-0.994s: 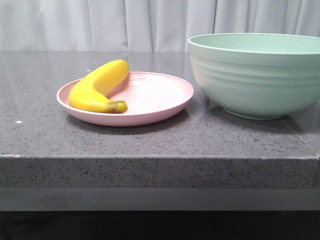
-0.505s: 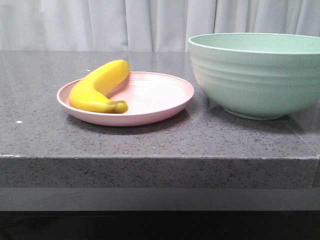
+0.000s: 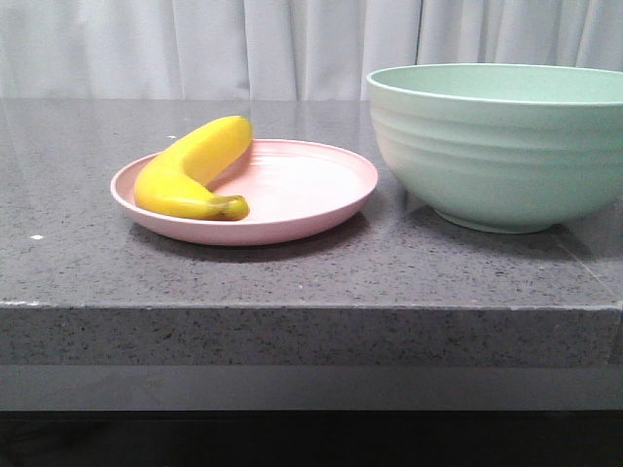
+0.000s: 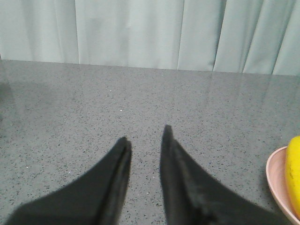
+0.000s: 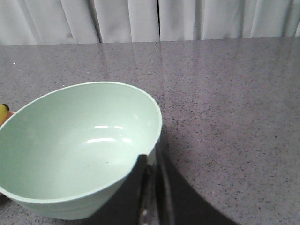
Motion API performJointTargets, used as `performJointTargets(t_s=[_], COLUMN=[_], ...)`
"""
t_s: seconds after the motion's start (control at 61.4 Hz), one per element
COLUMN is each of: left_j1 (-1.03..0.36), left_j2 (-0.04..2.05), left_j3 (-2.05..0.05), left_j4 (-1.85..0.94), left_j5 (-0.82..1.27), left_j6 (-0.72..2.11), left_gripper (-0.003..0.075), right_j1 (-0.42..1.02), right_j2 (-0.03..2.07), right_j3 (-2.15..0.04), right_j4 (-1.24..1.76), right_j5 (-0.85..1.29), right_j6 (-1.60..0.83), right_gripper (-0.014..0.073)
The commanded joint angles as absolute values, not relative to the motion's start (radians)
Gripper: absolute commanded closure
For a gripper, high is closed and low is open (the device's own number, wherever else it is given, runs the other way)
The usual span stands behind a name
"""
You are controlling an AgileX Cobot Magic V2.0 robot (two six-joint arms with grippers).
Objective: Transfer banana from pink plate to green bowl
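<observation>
The banana (image 3: 191,167) lies on the left half of the pink plate (image 3: 311,185), its dark stem tip towards the front. The green bowl (image 3: 501,146) stands empty to the right of the plate, close to it. Neither gripper shows in the front view. In the left wrist view my left gripper (image 4: 145,134) is open and empty over bare counter, with the plate's rim (image 4: 274,180) and the banana (image 4: 294,173) at the frame's edge. In the right wrist view my right gripper (image 5: 151,157) is shut and empty, just beside the bowl's rim (image 5: 157,117).
The grey speckled counter (image 3: 311,272) ends in a front edge close below the plate and bowl. A white curtain (image 3: 243,44) hangs behind the counter.
</observation>
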State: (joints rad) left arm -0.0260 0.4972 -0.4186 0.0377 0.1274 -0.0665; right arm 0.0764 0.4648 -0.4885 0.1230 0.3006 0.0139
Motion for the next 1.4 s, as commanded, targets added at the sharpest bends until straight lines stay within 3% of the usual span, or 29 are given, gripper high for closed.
performJointTargets(t_s=[0.0, 0.049, 0.098, 0.147, 0.212, 0.358, 0.586, 0.701, 1.075, 1.385], left_j1=[-0.024, -0.024, -0.024, -0.026, -0.034, -0.133, -0.421, -0.499, -0.536, -0.536], left_j2=[0.508, 0.511, 0.515, 0.522, 0.536, 0.646, 0.979, 1.146, 1.491, 1.56], left_j3=[-0.455, -0.455, -0.455, -0.455, -0.457, -0.564, -0.828, -0.952, -1.185, -1.192], left_j4=[0.039, 0.039, 0.032, -0.018, -0.063, -0.061, -0.054, -0.06, -0.093, -0.118], left_j5=[0.032, 0.032, 0.032, 0.032, 0.044, 0.216, 0.379, 0.414, 0.563, 0.567], left_j6=[-0.066, -0.066, -0.067, -0.071, -0.07, -0.042, -0.039, -0.047, -0.047, -0.047], left_gripper=[0.0235, 0.0132, 0.0077, 0.0064, 0.0071, 0.0083, 0.0083, 0.0083, 0.0091, 0.023], right_j1=[0.074, 0.074, 0.074, 0.074, 0.074, 0.074, 0.074, 0.074, 0.074, 0.074], right_j2=[0.477, 0.477, 0.477, 0.477, 0.477, 0.477, 0.477, 0.477, 0.477, 0.477], right_j3=[-0.526, -0.526, -0.526, -0.526, -0.525, -0.525, -0.525, -0.525, -0.525, -0.525], right_j4=[0.122, 0.122, 0.122, 0.122, 0.122, 0.123, 0.123, 0.123, 0.123, 0.123], right_j5=[0.225, 0.225, 0.225, 0.225, 0.224, 0.224, 0.225, 0.225, 0.225, 0.225], right_j6=[0.011, 0.011, 0.011, 0.011, 0.011, 0.011, 0.011, 0.011, 0.011, 0.011], right_gripper=[0.0338, 0.0206, 0.0087, -0.0011, -0.0072, -0.0071, -0.0071, -0.0071, -0.0071, -0.0071])
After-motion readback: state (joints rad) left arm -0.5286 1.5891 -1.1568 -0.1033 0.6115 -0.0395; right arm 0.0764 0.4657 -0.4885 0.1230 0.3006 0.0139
